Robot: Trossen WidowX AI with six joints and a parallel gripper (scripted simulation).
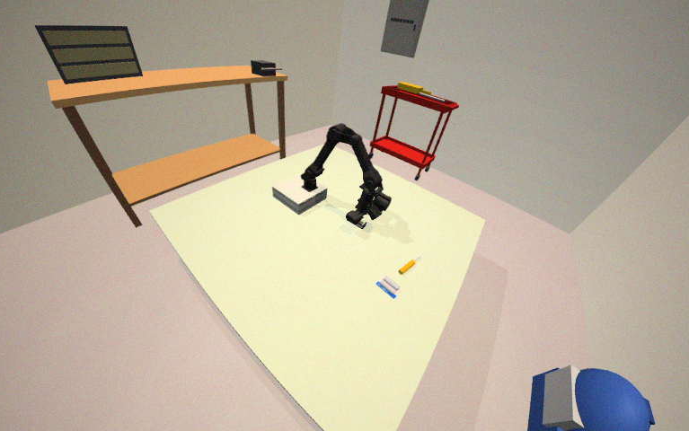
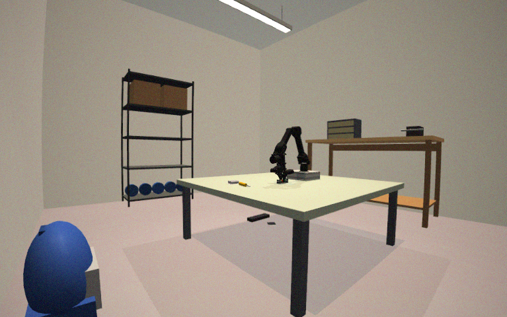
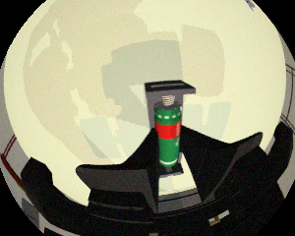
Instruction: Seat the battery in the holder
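- Two risks: gripper [image 3: 166,169] is clamped on battery [image 3: 167,136], spring at 12 o'clock in holder [image 3: 169,89].
- Descending tilted jams it.
- Pushing hard loads holder.

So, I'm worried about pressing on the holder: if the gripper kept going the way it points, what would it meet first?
Likely the holder itself: the gripper, shut on the battery, points down at it. The remaining gap is unclear.

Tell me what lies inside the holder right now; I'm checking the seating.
The wrist view shows the green-and-red battery lying lengthwise in the holder, its far end at the spring. The end effector, shut on the battery, covers its near end.
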